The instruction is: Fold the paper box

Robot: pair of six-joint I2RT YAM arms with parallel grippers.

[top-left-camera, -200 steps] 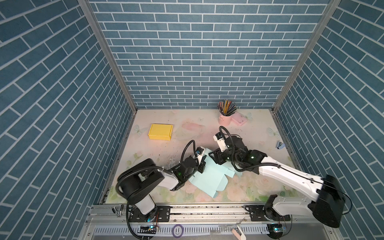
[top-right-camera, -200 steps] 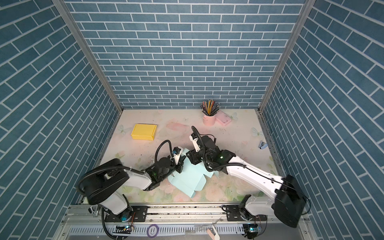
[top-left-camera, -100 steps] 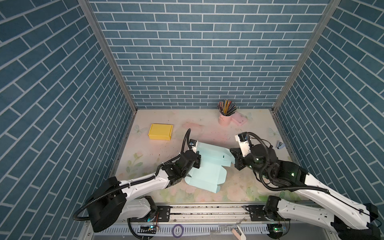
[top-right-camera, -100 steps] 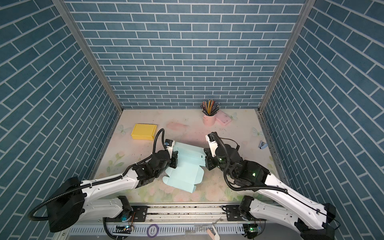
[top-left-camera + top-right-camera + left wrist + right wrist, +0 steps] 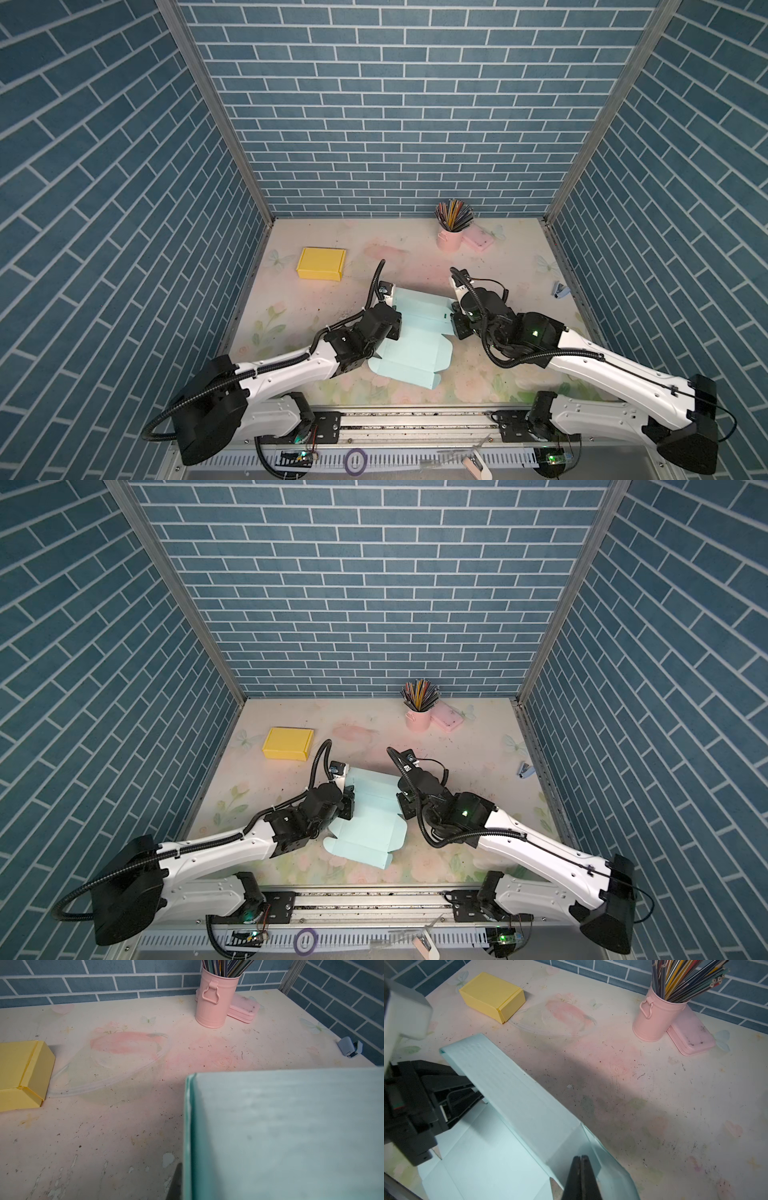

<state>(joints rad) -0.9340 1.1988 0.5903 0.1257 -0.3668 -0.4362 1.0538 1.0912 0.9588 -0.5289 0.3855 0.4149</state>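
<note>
Teal card, the box (image 5: 415,345) lies partly flat on the table (image 5: 511,266), at the middle and toward the near edge, between the two arms. Its long axis runs far to near, with the near end slanted a little to the left. Its far panel (image 5: 512,1093) stands up from the sheet. That panel's own long axis runs left to right, the right end a shade nearer.

The coming move probably turns on that panel, which spans from one gripper to the other. The left gripper (image 5: 395,320) sits at its left end with jaws closed. In the right wrist view its fingers (image 5: 456,1084) appear to pinch the panel's edge. The right gripper (image 5: 580,1160) is at the right end, where the panel meets a curled side flap (image 5: 612,1169). Its jaws are pressed together, and it cannot be told whether any card is caught between them.

Neither arm is clearly nearer; each has its own end. The rest of the box lies on the near side of both sets of jaws, so folding the panel would likely carry it toward the near edge, over the base. The yellow box (image 5: 320,269) and cup (image 5: 449,241) stand well apart on the far side.
</note>
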